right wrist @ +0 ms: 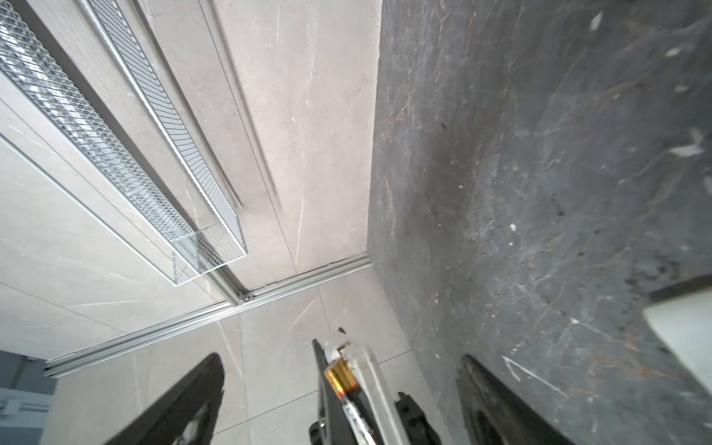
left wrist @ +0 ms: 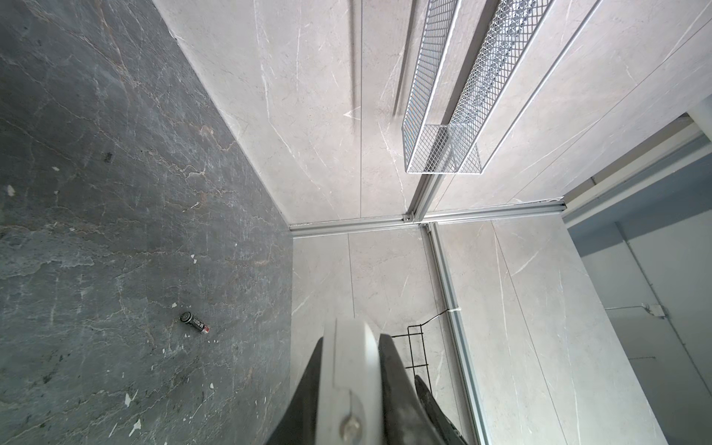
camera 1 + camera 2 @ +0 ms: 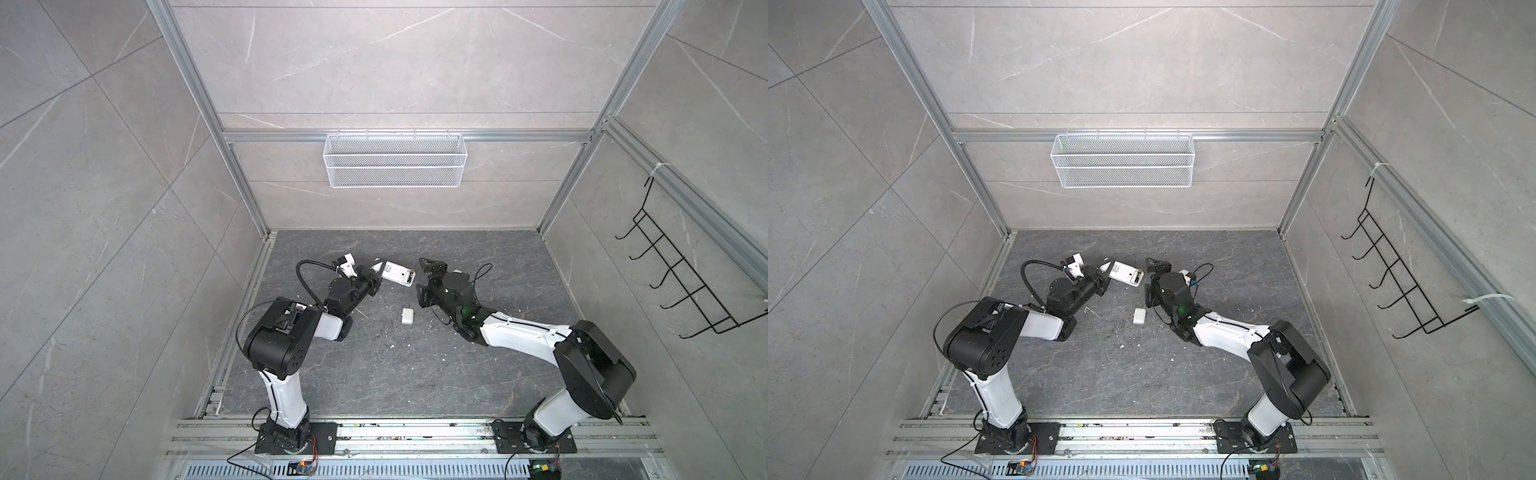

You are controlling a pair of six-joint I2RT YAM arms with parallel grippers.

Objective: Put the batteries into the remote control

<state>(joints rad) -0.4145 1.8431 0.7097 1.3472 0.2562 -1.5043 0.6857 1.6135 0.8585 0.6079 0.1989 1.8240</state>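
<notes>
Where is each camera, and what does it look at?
Both top views: high overhead, looking down at the floor; both arms show, left gripper holding the remote control, right gripper open.
Left wrist: on the left arm, past that gripper to a battery on the floor.
Right wrist: on the right arm, between its open fingers to the remote's edge.
Shared: both wrist views show the basket.

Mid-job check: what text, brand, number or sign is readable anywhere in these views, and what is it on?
No text reads clearly.
On the loose battery: white lettering on a dark wrap, too blurred to read.
On the loaded battery in the remote control: print blurred, unreadable.
On the remote control in both top views: markings too small.
</notes>
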